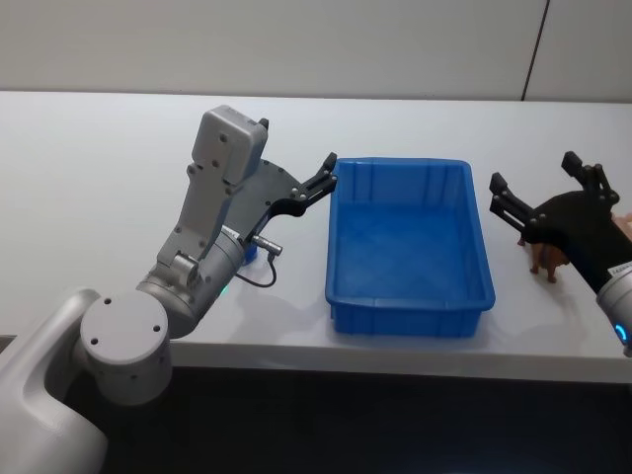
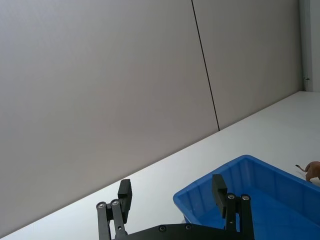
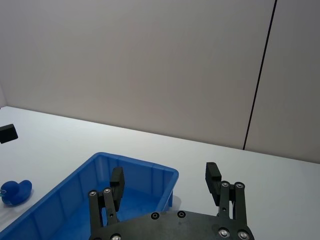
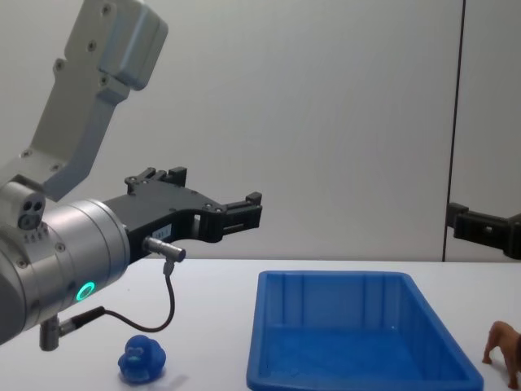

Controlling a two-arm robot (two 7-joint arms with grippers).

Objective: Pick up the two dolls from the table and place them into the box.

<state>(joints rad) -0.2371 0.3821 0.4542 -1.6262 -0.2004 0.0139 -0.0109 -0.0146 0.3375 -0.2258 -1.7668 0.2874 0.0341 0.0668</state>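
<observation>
Left of the box [image 1: 410, 163], the blue duck [image 4: 142, 358] sat low behind the left hand [image 1: 324, 178], the brown animal [image 1: 543, 259] beneath the right hand [image 1: 533, 178], both hands spread apart.

Place: robot test lab | cues: bare white table [image 1: 99, 148], plain grey panelled wall [image 1: 296, 39]
</observation>
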